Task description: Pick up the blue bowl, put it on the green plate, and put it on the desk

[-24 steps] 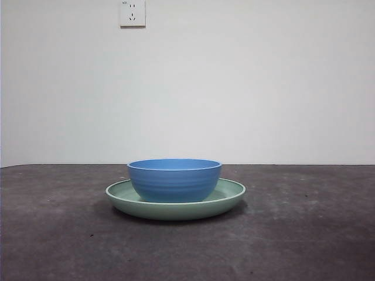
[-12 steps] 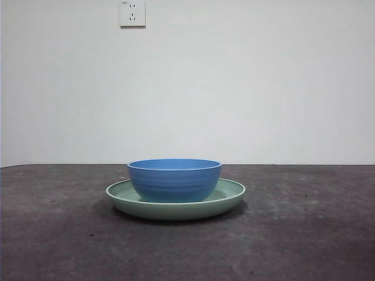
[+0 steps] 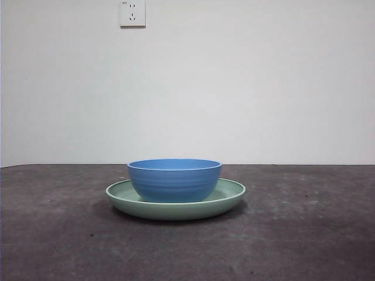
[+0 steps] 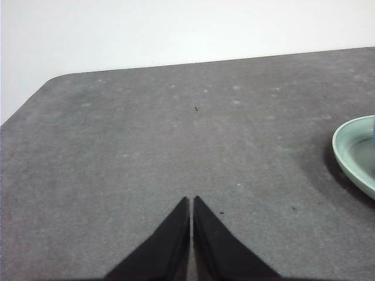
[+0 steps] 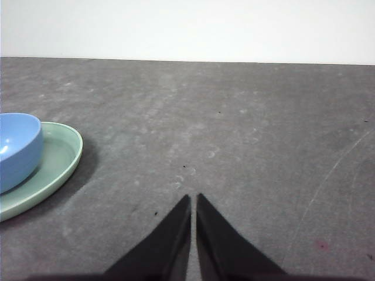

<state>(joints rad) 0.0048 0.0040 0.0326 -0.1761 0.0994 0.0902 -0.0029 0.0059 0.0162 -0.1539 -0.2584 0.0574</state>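
Left end effector (image 4: 191,202) over bare tabletop (image 4: 146,146), jaws pressed together, empty, well apart from green plate (image 4: 354,153). Blue bowl (image 3: 174,179) upright inside green plate at tabletop centre. Right end effector (image 5: 193,200) closed narrow, empty, plate and bowl well off to its side.

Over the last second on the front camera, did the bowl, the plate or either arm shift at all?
Nothing visibly changed. The round blue ridged bowl sits in the wide pale green plate on the dark grey desk exactly as before, and no arm has entered the front view. The left gripper and right gripper wait off to the sides, jaws shut on nothing.
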